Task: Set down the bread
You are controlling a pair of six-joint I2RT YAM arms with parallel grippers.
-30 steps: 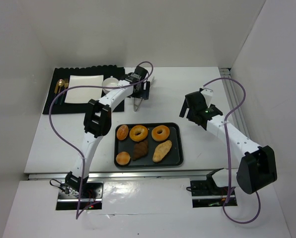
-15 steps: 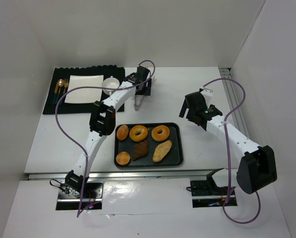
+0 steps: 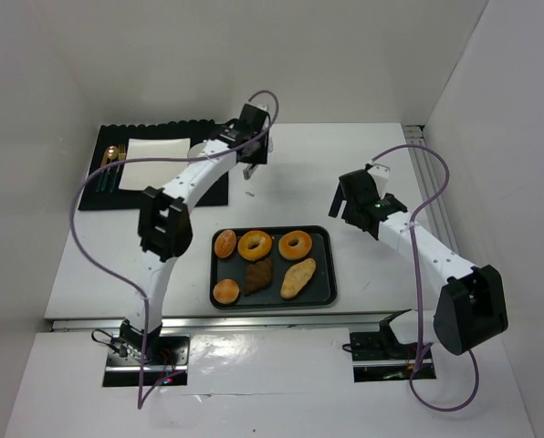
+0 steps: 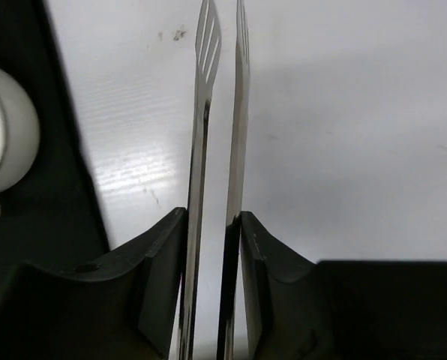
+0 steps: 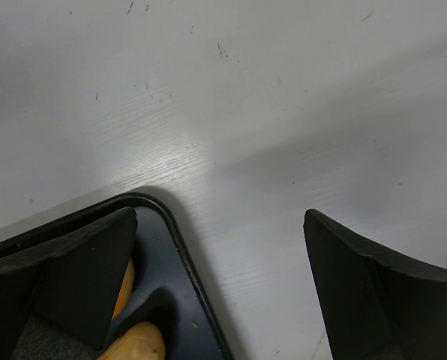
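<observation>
Steel tongs (image 4: 220, 150), pinched in the left pincer (image 4: 212, 240), have lifted toward upper centre, away from the bread (image 3: 298, 277) waiting untouched on the lower-centre tray (image 3: 322, 294); the right pincer (image 5: 220, 255) hangs spread beside it.

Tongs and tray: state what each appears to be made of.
Tongs: polished metal, probably stainless steel. The thin slotted blades are silvery and mirror their surroundings.
Tray: likely metal with a dark, semi-gloss coating. Its thin raised rim catches a line of light, though hard plastic cannot be ruled out.
</observation>
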